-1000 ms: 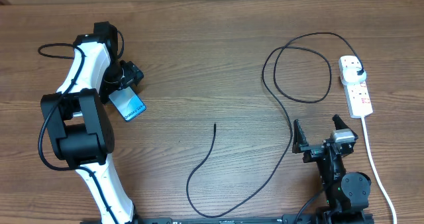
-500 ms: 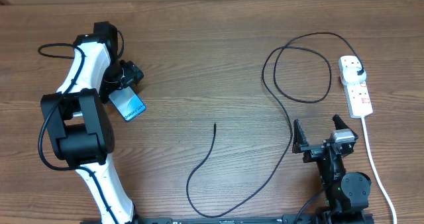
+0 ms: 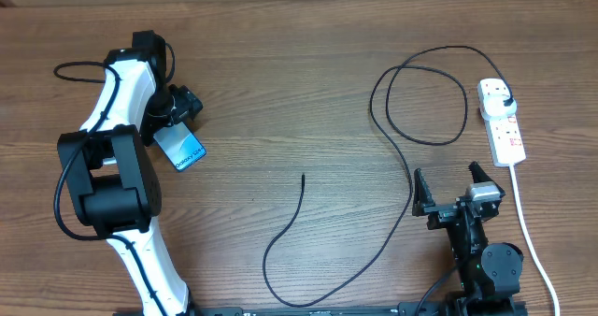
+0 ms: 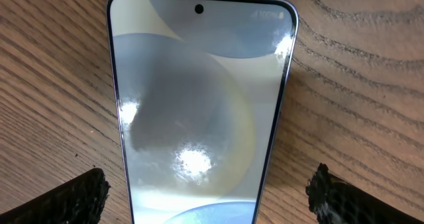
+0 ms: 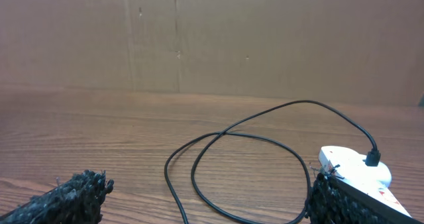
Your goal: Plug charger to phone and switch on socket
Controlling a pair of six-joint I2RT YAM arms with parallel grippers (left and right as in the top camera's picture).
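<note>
The phone (image 3: pixel 179 150) lies on the table at the left, its light-blue screen lit. It fills the left wrist view (image 4: pixel 199 105). My left gripper (image 3: pixel 174 110) is open just over the phone's far end, a finger on each side (image 4: pixel 205 197), not touching it. The charger's black cable (image 3: pixel 411 180) loops across the right half of the table; its free end (image 3: pixel 303 177) lies mid-table and its black plug (image 3: pixel 505 104) sits in the white socket (image 3: pixel 501 124). My right gripper (image 3: pixel 450 190) is open and empty near the front right, with the cable loop ahead (image 5: pixel 245 164).
The socket's white cord (image 3: pixel 529 232) runs down the right side toward the front edge. A thin black loop (image 3: pixel 75 70) lies by the left arm. A cardboard wall (image 5: pixel 212 38) stands behind the table.
</note>
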